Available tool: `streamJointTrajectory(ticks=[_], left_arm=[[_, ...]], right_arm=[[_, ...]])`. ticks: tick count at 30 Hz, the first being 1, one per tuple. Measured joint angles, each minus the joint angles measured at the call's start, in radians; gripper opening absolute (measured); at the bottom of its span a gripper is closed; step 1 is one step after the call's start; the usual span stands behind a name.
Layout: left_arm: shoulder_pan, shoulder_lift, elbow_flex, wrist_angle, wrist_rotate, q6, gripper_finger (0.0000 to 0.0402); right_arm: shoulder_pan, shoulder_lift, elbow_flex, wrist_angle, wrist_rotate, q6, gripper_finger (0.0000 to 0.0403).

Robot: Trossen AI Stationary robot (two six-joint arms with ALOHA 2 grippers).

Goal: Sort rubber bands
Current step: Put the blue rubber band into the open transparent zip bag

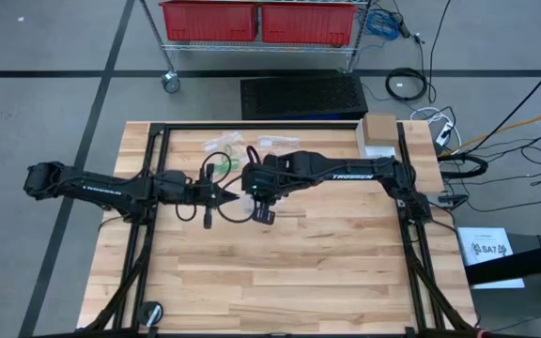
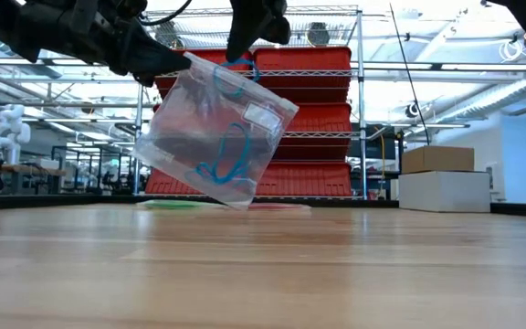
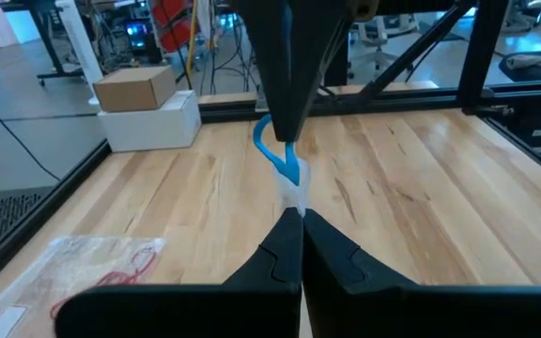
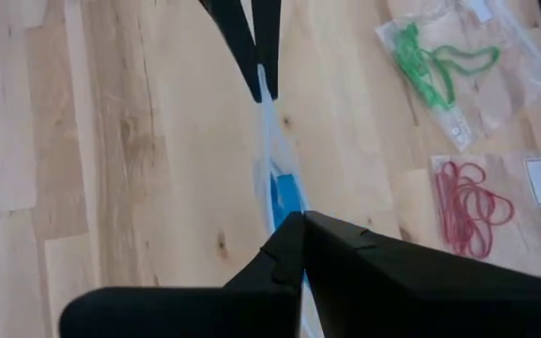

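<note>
Now I've got my left [image 2: 158, 73] pincer clenched on the clear bag [image 2: 215, 132] w/ blue rubber bands [image 2: 226, 155] above the surface [image 2: 263, 274], & my right one on another blue band at the bag's mouth; next, let that band drop into the bag

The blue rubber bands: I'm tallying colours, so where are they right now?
The blue rubber bands sit inside a clear bag held off the table mid-table by the left gripper, except one held by the right gripper at the bag's mouth.

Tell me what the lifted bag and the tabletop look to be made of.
Bag: apparently thin clear plastic film, glossy; blue rubber bands show through it and it crinkles. Tabletop: looks like light jointed wood planks with visible grain, smooth satin finish.
</note>
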Motion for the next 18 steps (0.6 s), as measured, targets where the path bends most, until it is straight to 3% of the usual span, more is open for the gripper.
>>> streamJointTrajectory(ticks=[18], left_arm=[[0.0, 0.0, 0.0, 0.02, 0.0, -0.001, 0.0002]], right_arm=[[0.005, 0.08, 0.0, 0.026, -0.004, -0.012, 0.0004]])
